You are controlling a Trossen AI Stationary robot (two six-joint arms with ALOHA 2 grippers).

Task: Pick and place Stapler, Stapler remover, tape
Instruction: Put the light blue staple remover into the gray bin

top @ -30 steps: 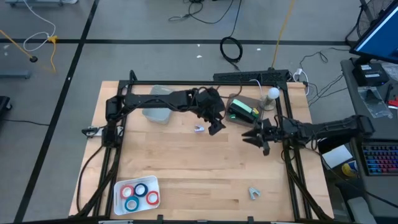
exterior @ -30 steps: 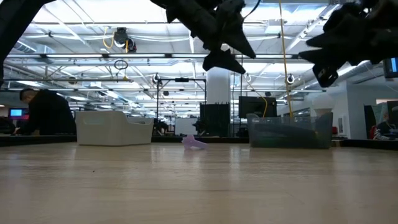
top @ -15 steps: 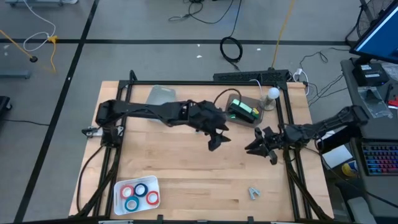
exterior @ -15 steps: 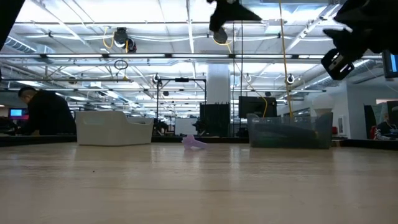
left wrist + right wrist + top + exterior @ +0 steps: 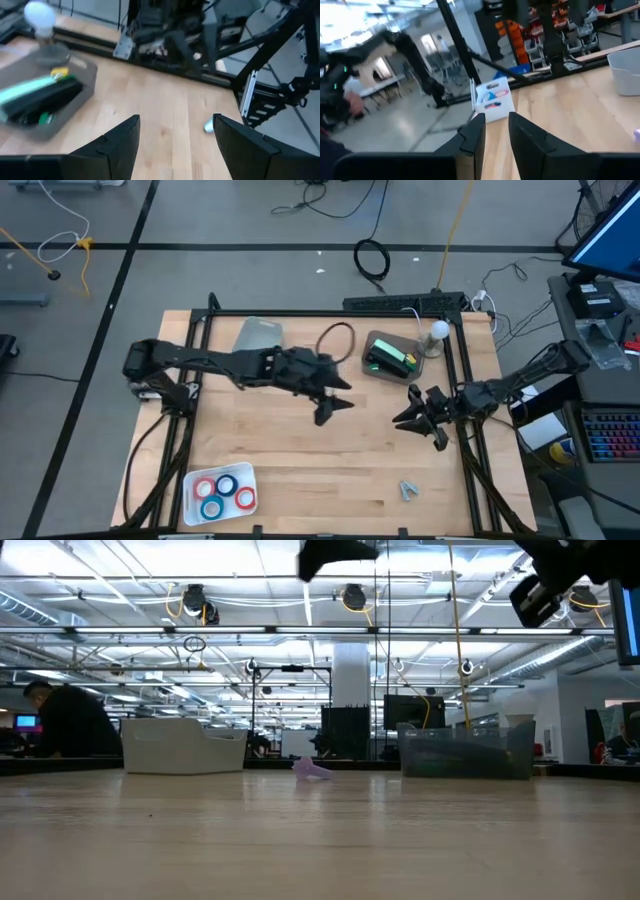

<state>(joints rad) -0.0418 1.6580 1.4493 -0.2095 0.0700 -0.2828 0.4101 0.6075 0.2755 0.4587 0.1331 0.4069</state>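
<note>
The green and black stapler (image 5: 389,360) lies in a grey tray (image 5: 378,341) at the far right. A small grey stapler remover (image 5: 408,490) rests on the wood near the front right. Red and blue tape rolls (image 5: 223,491) sit in a white tray (image 5: 245,473) at the front left. My left gripper (image 5: 331,407) hangs open above the middle of the table, with nothing between its fingers (image 5: 116,145). To its right, my right gripper (image 5: 415,417) hovers above the table, its fingers (image 5: 472,137) a narrow gap apart and empty.
A translucent white bin (image 5: 259,334) stands at the far left. A small purple object (image 5: 312,768) lies mid-table in the low view, under my left arm. Black frame rails (image 5: 470,465) run along the table's sides. Bare wood lies between the two trays.
My left gripper has risen, leaving the top of the low view, and drawn back toward the table's near-left, staying open. My right gripper has swung toward the near edge and lifted a little. Nothing on the table has moved.
</note>
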